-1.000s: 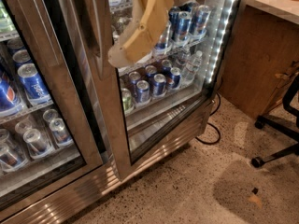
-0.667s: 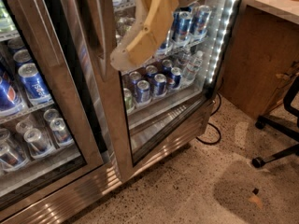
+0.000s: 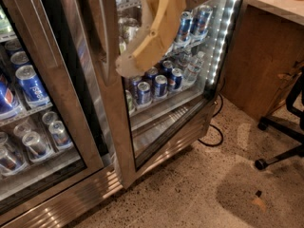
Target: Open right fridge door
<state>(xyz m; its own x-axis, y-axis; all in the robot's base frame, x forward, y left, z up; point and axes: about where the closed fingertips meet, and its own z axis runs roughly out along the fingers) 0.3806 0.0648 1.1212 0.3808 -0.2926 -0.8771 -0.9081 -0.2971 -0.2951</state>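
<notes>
One heavy, rigid right fridge door [image 3: 121, 146] | glass fragile, steel slick | hold the bar handle [image 3: 105, 37] | pincer [image 3: 130, 63] beside handle, closure: cannot tell

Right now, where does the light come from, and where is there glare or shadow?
Camera view: the white LED strip at the fridge's right side is brightest; pale glare streaks the steel frame of the right fridge door; the gripper, high up before that door's glass, is evenly lit; a broad shadow darkens the floor at lower right.
</notes>
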